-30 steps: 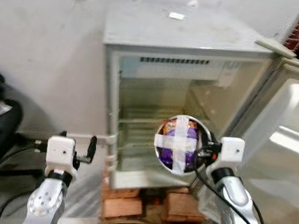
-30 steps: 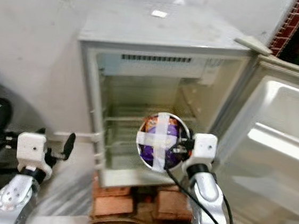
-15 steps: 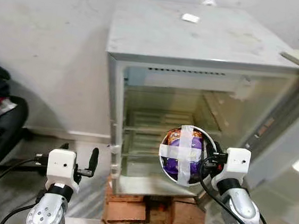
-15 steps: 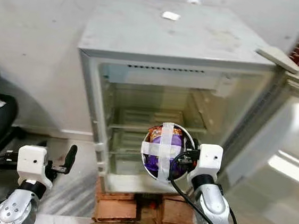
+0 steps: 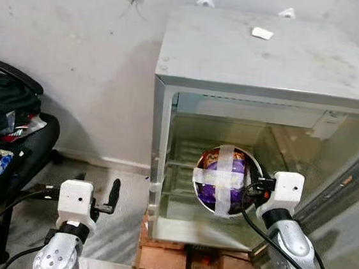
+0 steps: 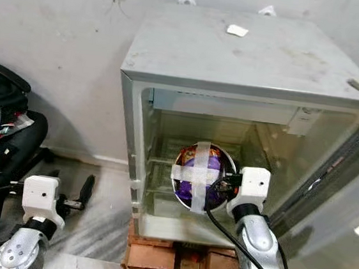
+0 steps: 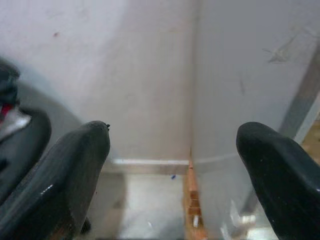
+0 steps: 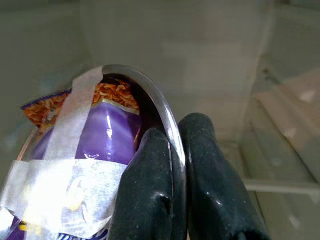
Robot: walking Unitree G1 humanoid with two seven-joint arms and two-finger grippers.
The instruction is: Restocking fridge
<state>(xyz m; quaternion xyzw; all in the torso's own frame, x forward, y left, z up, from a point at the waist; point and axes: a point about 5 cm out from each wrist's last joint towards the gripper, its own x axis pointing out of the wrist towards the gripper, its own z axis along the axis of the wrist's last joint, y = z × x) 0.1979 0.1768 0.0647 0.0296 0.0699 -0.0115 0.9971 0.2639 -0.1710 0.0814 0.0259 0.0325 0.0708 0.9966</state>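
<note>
Steel bowl (image 5: 222, 180) taped over purple snack packet (image 8: 95, 135) | rim pinched by right gripper (image 8: 172, 150) fingers | probably light, slippery, tilts easily | left gripper (image 7: 175, 165) spread, idle.

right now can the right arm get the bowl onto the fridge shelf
Probably yes: the right tool is shut on the bowl rim, just before the open fridge, and nothing blocks the shelf.
</note>
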